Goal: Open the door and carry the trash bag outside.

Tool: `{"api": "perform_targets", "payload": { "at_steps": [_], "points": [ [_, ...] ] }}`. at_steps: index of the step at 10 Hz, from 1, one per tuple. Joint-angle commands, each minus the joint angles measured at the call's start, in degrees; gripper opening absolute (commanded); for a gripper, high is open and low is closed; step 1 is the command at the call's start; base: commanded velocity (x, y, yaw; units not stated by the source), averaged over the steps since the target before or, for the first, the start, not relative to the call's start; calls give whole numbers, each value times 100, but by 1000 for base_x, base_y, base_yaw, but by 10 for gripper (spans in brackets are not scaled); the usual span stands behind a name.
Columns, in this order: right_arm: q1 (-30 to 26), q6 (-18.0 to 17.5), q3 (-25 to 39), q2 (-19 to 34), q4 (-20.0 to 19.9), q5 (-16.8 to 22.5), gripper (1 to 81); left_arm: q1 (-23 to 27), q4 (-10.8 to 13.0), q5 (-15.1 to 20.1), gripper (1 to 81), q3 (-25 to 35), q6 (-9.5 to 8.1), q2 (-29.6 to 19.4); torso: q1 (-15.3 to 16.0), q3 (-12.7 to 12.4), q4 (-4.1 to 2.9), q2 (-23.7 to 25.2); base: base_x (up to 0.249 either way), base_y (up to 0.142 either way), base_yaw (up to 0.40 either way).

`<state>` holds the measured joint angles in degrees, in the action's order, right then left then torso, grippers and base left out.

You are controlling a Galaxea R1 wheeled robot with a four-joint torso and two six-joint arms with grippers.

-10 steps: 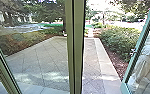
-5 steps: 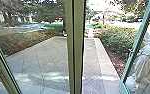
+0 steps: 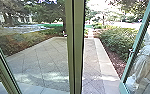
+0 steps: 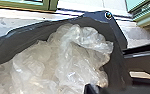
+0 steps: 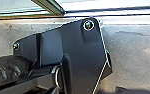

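1. The door (image 3: pixel 133 47) is standing open at the right side; its greenish frame is tilted in the view, and a handle (image 3: pixel 131 50) is on it.
2. Behind its glass, at the far right, there is a person (image 3: pixel 143 63) in pale clothes, partly seen and blurred.
3. An upright post (image 3: pixel 75 50) stands in the middle, and on its left is a glass pane (image 3: pixel 28 72).
4. Outside, the paving (image 3: pixel 51 57) goes away to the far side, with bushes (image 3: pixel 118 41) at the right.
5. The trash bag (image 4: pixel 76 60), of clear crumpled plastic, is near the robot, over its dark plate.
6. In the right wrist view there is also wrinkled black plastic (image 5: pixel 7 71); if it belongs to this bag, I cannot tell.
7. How the left gripper and the right gripper stand, I cannot tell.
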<state>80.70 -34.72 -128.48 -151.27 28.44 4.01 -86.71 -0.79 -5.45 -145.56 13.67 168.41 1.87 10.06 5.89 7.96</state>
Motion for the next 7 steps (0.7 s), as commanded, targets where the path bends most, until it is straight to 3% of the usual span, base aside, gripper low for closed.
{"api": "perform_targets", "payload": {
  "at_steps": [1,7],
  "points": [
    [65,18,-517,-325,171,-118,811,264,44,299,10,-279,40,140,0,0,0,0,0,0,0],
    [425,53,-1917,-1347,496,-260,811,300,53,308,10,-571,40,404,-7,-4,0,5,0,0,0]
  ]
}}
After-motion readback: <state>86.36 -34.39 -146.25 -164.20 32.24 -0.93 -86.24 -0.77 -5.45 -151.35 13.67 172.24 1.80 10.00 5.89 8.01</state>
